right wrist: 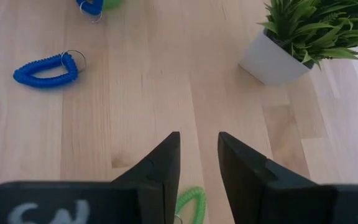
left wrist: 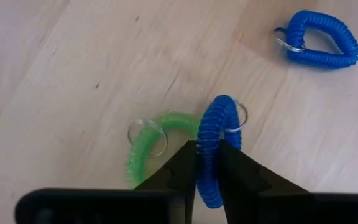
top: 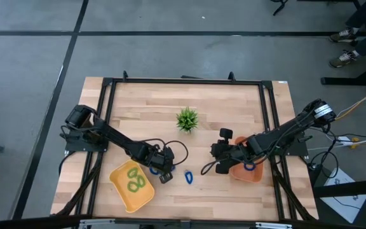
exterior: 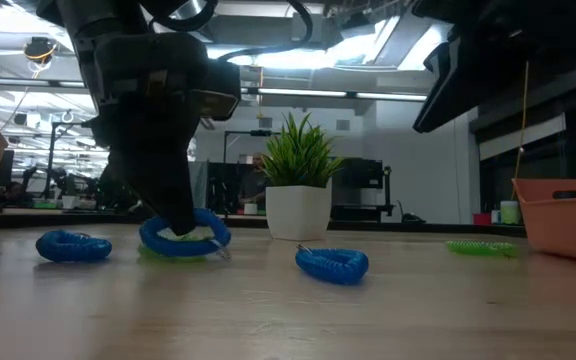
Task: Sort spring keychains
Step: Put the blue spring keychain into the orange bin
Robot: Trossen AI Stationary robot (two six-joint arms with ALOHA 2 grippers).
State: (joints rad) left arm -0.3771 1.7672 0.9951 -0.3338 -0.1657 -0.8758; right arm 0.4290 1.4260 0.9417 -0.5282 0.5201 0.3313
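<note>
White writing on the right gripper is partly readable. The yellow plastic tray [top: 122, 191] at near left holds light green coiled keychains [top: 136, 180]. Beside it, the left gripper [left wrist: 207, 163] pinches a bright blue coiled keychain [left wrist: 212, 149], which hides part of a green coil [left wrist: 145, 146]. Right gripper [right wrist: 199, 167] hangs parted, empty, beside the orange tray [top: 251, 175] holding a blue coil [top: 249, 167].

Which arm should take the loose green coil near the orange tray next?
Right. The right pincer hangs open with the green coil just beneath its tips, beside the orange tray. The left pincer is shut on a blue coil near the yellow tray.
</note>
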